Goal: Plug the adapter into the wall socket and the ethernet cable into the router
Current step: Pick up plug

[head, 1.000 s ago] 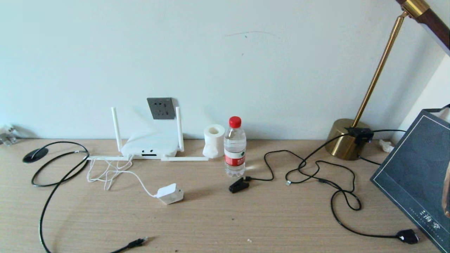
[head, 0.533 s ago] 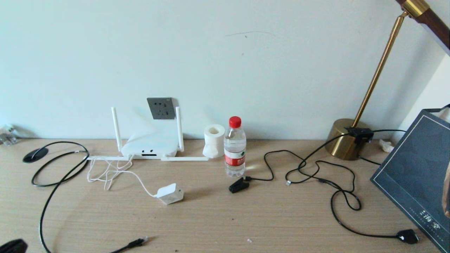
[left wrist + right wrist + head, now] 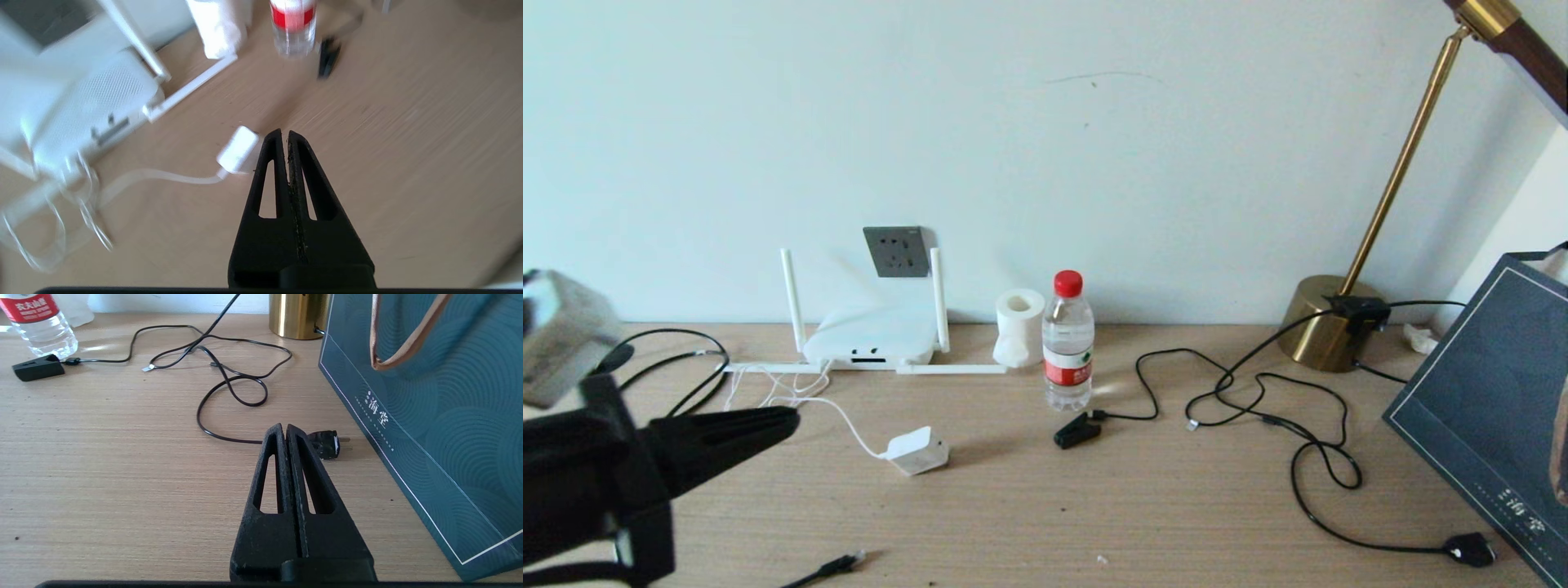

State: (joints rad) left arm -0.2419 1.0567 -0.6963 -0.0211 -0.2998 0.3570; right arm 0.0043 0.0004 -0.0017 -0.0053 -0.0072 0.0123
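The white adapter [image 3: 918, 450] lies on the desk on its thin white cord, which runs back toward the router [image 3: 869, 343]. The router stands against the wall, under the dark grey wall socket [image 3: 897, 251]. The ethernet cable's plug [image 3: 841, 563] lies near the front edge. My left gripper [image 3: 792, 420] is shut and empty, hanging above the desk left of the adapter and pointing toward it. In the left wrist view the adapter [image 3: 238, 150] shows just beside the left gripper [image 3: 284, 132]. My right gripper [image 3: 284, 426] is shut and empty, low over the desk on the right.
A water bottle [image 3: 1068, 343], a tissue roll [image 3: 1019, 327] and a black clip [image 3: 1076, 430] on thin wire sit mid-desk. A brass lamp base [image 3: 1327, 322], a dark bag [image 3: 1486, 408] and a chunky black plug [image 3: 327, 444] are at the right.
My left arm has risen into the head view from the bottom left corner and swung right, so its gripper now points toward the adapter. Nothing on the desk has moved.
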